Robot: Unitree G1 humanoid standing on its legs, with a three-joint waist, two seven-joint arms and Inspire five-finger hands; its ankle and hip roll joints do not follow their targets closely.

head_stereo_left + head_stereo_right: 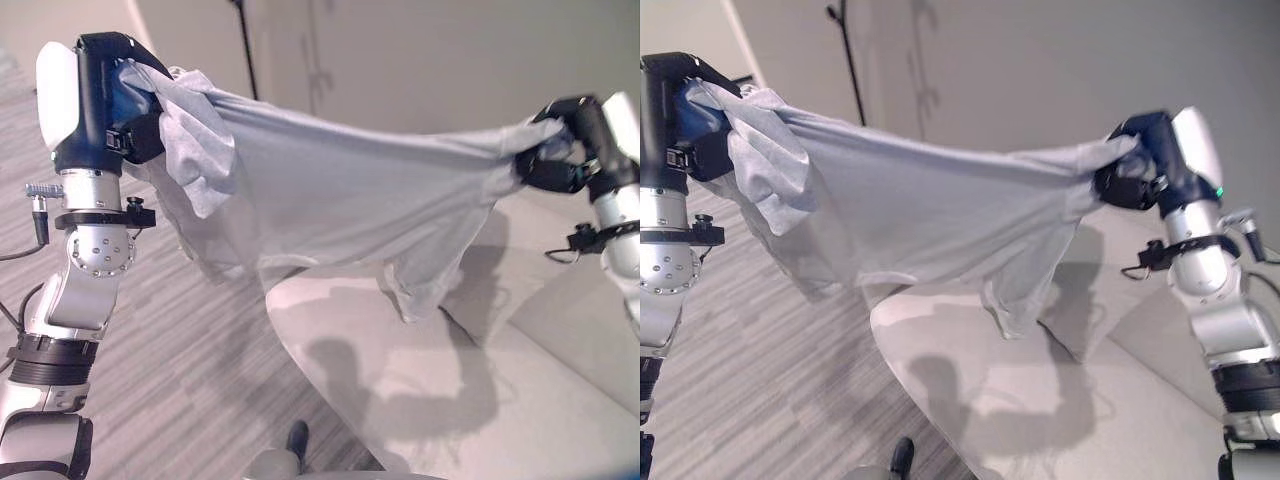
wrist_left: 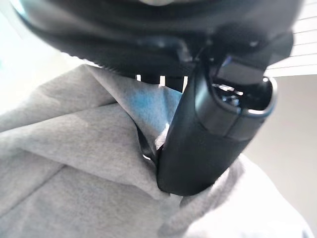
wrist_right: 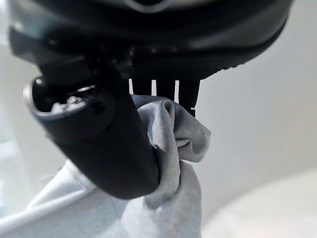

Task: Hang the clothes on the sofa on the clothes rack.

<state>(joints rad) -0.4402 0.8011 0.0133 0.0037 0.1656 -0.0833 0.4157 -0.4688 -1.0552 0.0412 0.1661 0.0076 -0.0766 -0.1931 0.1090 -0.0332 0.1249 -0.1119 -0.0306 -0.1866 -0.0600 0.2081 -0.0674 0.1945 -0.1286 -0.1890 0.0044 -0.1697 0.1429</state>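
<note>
The pale sofa [image 1: 420, 380] lies below, its seat bare. Above it a light grey T-shirt [image 1: 340, 200] hangs stretched between both arms, lifted clear of the cushions, probably to spread it flat for the dark clothes rack pole [image 1: 850, 60] standing behind. The left robot hand [image 1: 135, 125] clamps one bunched end; the right robot hand [image 1: 1130, 180] pinches the other.

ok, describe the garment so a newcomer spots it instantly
Start at the pale sofa filling the lower right. Above it, a light grey shirt is stretched in the air between the left robot hand and the right robot hand. It is the one piece of cloth, hanging clear of the cushions.
</note>
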